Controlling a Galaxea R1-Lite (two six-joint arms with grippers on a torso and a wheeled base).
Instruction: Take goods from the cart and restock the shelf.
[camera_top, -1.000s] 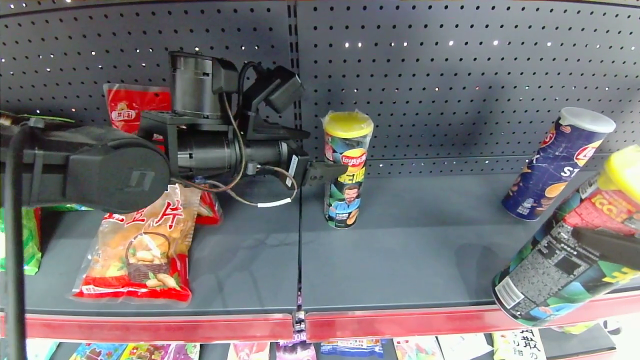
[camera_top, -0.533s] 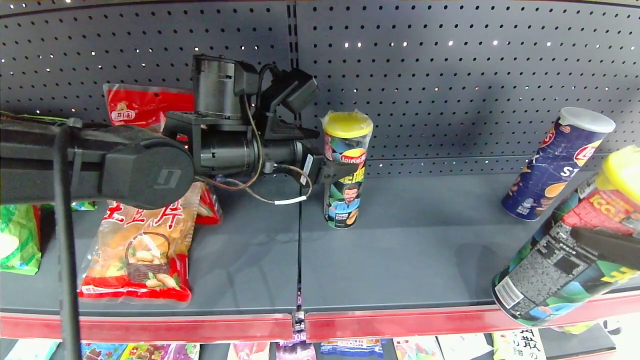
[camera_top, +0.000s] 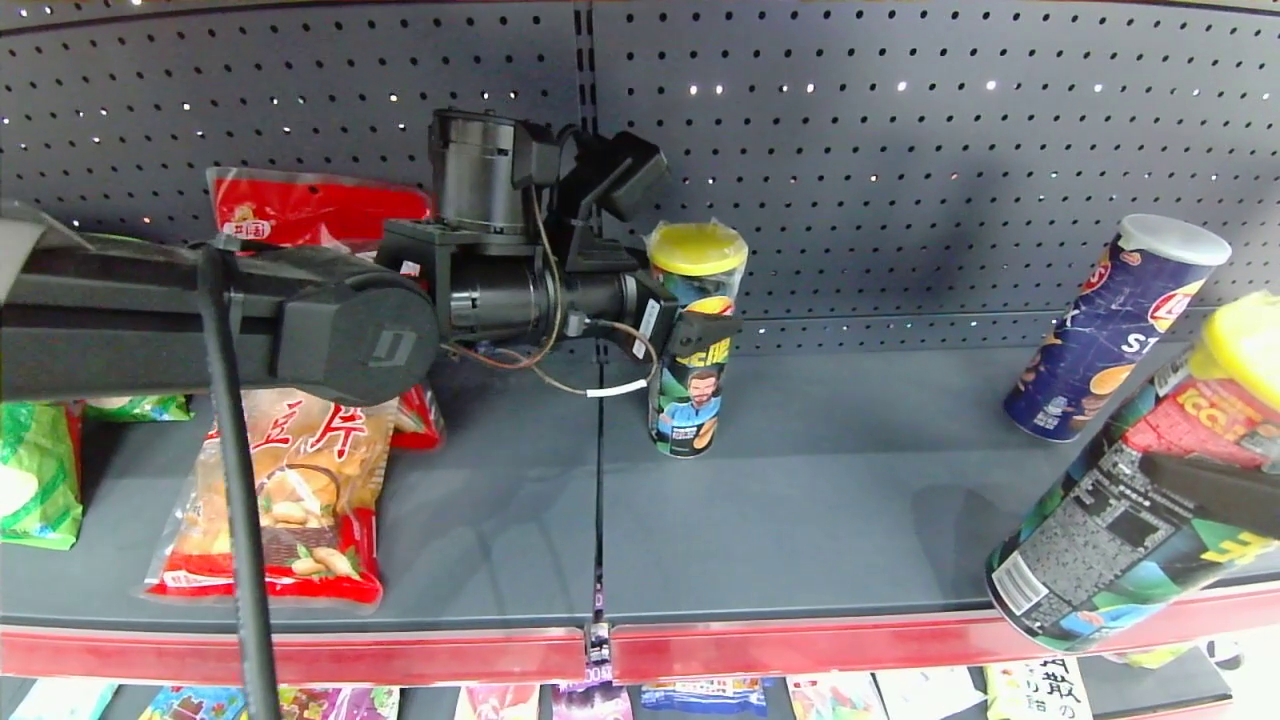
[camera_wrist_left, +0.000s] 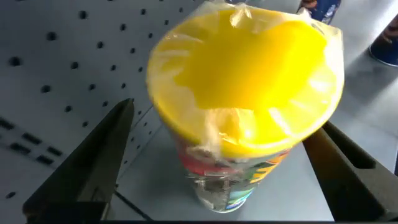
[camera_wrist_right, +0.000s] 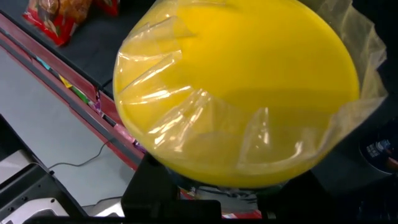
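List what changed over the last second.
Left hand slid to the robot's right; its open fingers now straddle the standing can. Nothing taken or let go. Right hand, its tilted can and the blue can stayed put.

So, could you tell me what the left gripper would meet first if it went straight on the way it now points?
Most likely the upright cardboard crisp tube with the yellow plastic lid: the left gripper is open, with fingers either side of it.
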